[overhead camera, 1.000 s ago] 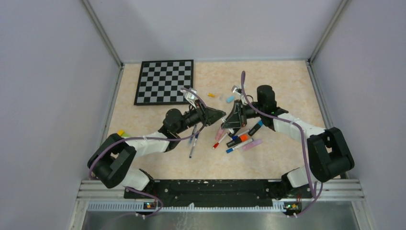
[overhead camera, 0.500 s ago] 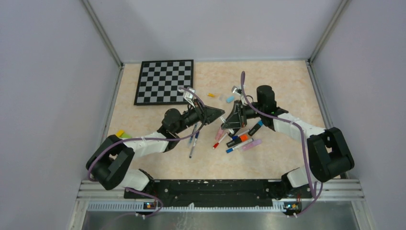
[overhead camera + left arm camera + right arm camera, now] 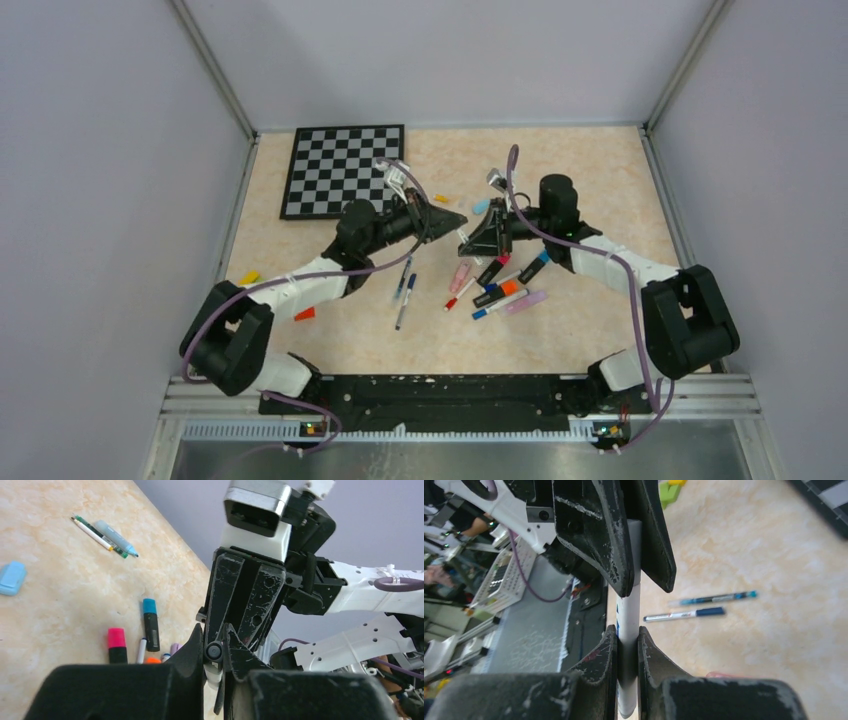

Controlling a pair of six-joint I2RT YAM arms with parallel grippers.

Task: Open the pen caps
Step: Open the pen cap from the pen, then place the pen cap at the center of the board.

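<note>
A white pen (image 3: 629, 611) hangs above the table between both grippers. My right gripper (image 3: 627, 636) is shut on its barrel. My left gripper (image 3: 214, 641) is shut on the pen's other end. In the top view, the left gripper (image 3: 452, 217) and right gripper (image 3: 468, 240) meet tip to tip above mid-table. Capped markers and pens (image 3: 500, 285) lie below the right gripper. A pink-capped marker (image 3: 117, 645) and a blue-capped marker (image 3: 150, 625) show in the left wrist view.
A chessboard (image 3: 345, 170) lies at the far left. Loose yellow (image 3: 441, 199) and light blue (image 3: 481, 206) caps sit behind the grippers. Two blue pens (image 3: 403, 288) lie under the left arm. A red-orange chip (image 3: 305, 313) and a yellow block (image 3: 250, 277) are near the left wall.
My left gripper has moved slightly farther back and up, and its jaws have shut on the pen's other end. The right gripper has tilted the pen toward it. The red-orange chip is now uncovered.
</note>
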